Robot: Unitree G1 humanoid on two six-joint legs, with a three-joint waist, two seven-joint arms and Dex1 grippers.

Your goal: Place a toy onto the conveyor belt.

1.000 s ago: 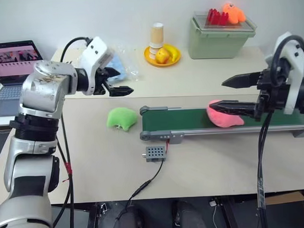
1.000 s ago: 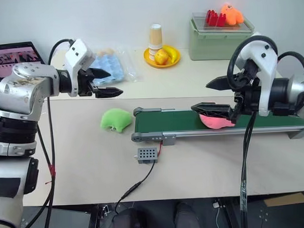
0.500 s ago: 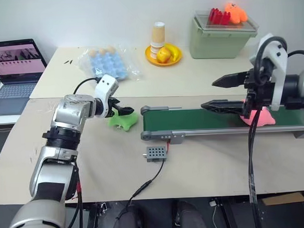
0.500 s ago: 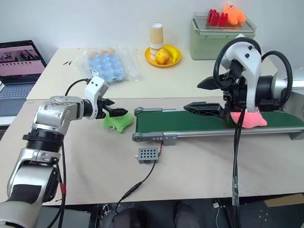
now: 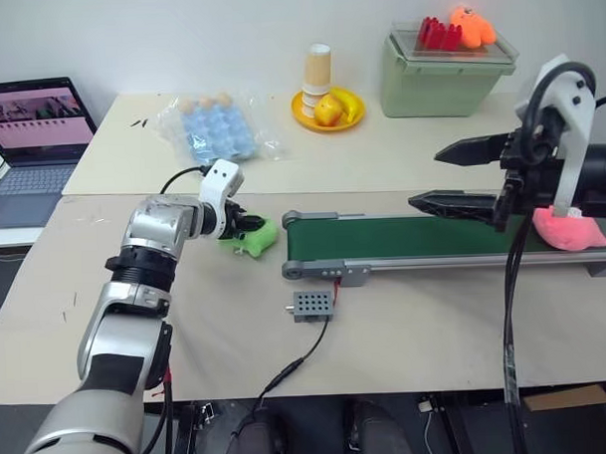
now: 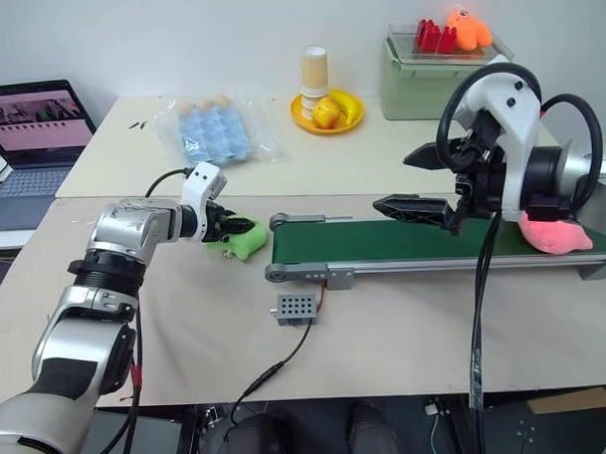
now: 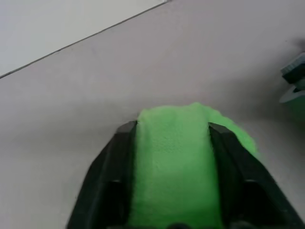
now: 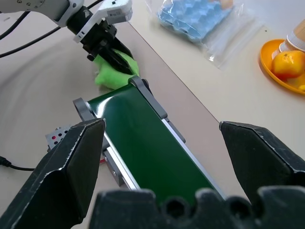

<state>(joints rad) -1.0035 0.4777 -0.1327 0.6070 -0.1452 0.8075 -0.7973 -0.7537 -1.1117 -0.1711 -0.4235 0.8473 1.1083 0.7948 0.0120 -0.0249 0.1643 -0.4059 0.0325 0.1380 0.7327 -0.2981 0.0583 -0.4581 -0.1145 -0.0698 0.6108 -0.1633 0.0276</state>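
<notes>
A green plush toy point(image 5: 258, 236) lies on the table just off the left end of the dark-green conveyor belt point(image 5: 403, 237). My left gripper point(image 5: 245, 226) is down at it and shut on it; in the left wrist view both fingers point(image 7: 119, 157) press against the sides of the green toy point(image 7: 174, 162). A pink plush toy point(image 5: 570, 228) rests on the belt's far right end. My right gripper point(image 5: 426, 177) hovers open above the belt's middle with nothing between its fingers. Its wrist view looks down on the belt point(image 8: 143, 148) and the green toy point(image 8: 110, 78).
A small grey perforated box point(image 5: 309, 304) on a cable sits in front of the belt. At the back are a laptop point(image 5: 26, 137), a bag of eggs point(image 5: 212, 128), a yellow fruit plate point(image 5: 326, 109) with stacked cups, and a green bin point(image 5: 447, 73).
My left gripper dropped from above the table to the green toy and closed on it. The pink toy travelled to the right along the belt. The right gripper stayed open.
</notes>
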